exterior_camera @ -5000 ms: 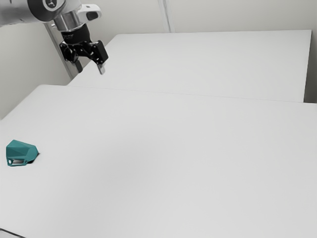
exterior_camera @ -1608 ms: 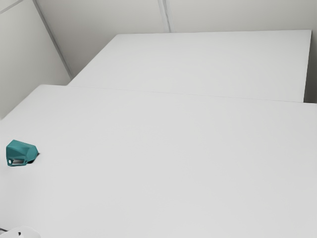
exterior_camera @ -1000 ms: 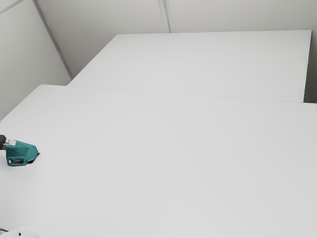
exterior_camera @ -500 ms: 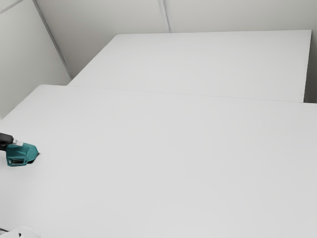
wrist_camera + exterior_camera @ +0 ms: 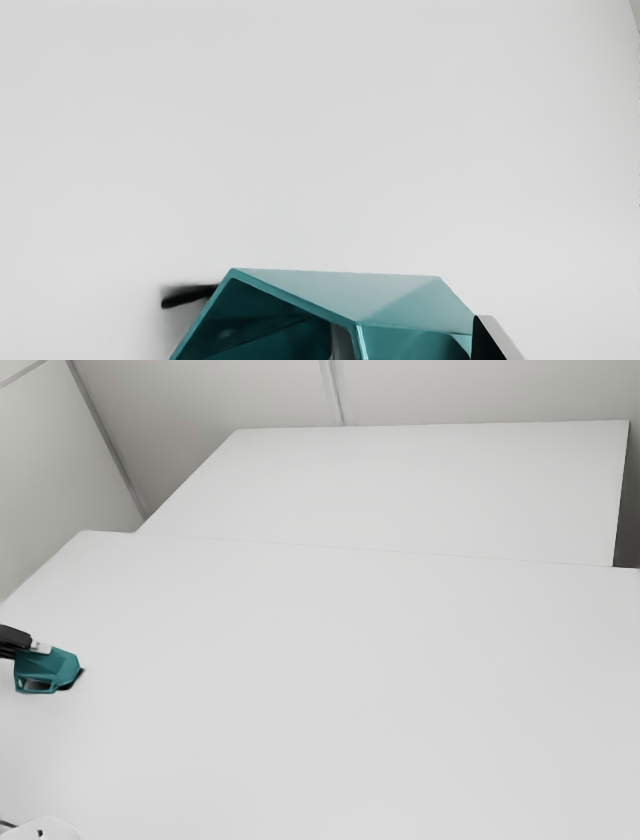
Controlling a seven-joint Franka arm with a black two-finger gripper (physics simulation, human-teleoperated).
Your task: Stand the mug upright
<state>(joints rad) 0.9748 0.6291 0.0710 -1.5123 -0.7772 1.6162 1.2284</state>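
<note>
Exterior view: our claw meets the tipped mug toward the bench's view-left edge, presumably for righting leverage; whether it grips, we cannot tell.

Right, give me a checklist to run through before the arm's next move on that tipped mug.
1. Mug upright: not ok; it lies over on its side.
2. Tool at the mug: ok; the exterior view shows it right at the mug's side.
3. Secure hold on the mug: cannot tell.
4. Mug's mouth located: ok; its dark inside shows in the wrist view, facing sideways.
5. Mug wholly within the wrist view: not ok; the bottom edge cuts it off.
6. Mug's weight off the table: cannot tell.
</note>
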